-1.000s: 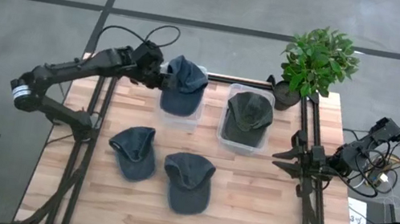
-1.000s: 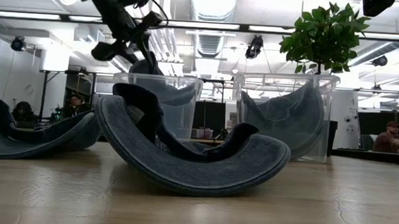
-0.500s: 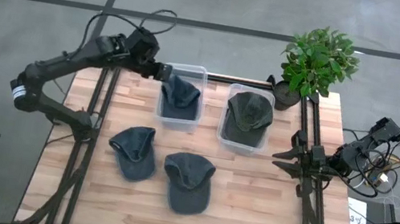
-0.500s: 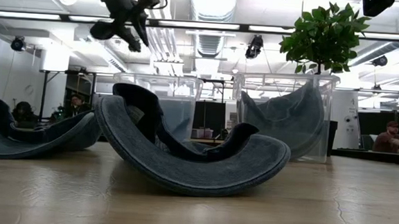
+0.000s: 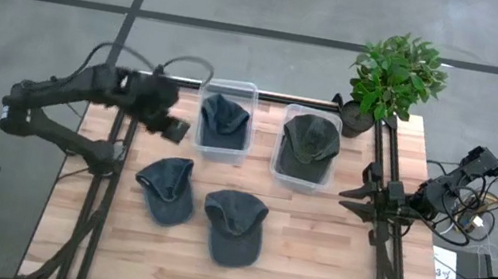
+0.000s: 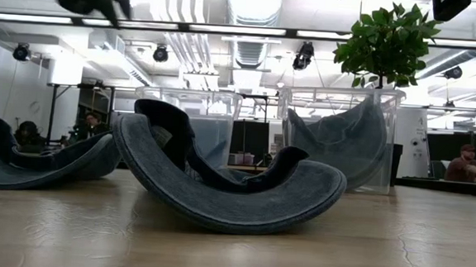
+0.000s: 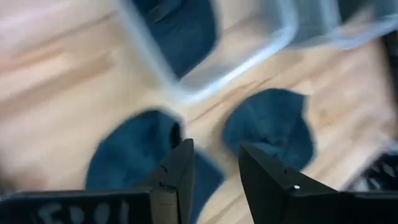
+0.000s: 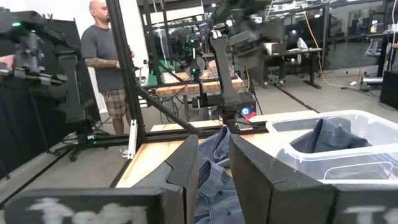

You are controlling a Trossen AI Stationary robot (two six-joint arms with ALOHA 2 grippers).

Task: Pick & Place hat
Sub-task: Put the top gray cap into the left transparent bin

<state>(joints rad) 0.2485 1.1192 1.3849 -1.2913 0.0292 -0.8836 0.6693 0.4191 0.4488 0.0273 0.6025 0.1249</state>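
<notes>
High view: straight down on the whole table (image 5: 310, 261).
Low view: tabletop level, close to the hats (image 6: 218, 182).
Wrist views: past each arm's fingers.
Shared: bins (image 5: 226, 120), hats.

A: What sits at the table's (image 5: 308, 271) far side?
B: Two bins side by side: left bin (image 5: 226, 119) and right bin (image 5: 306, 147), a hat in each. The plant (image 5: 394, 78) stands beside the right bin.

A: And nearer?
B: Two hats, left hat (image 5: 166, 188) and right hat (image 5: 234, 225), lie on the table. The left pincer (image 5: 173, 127) hangs left of the left bin.
</notes>
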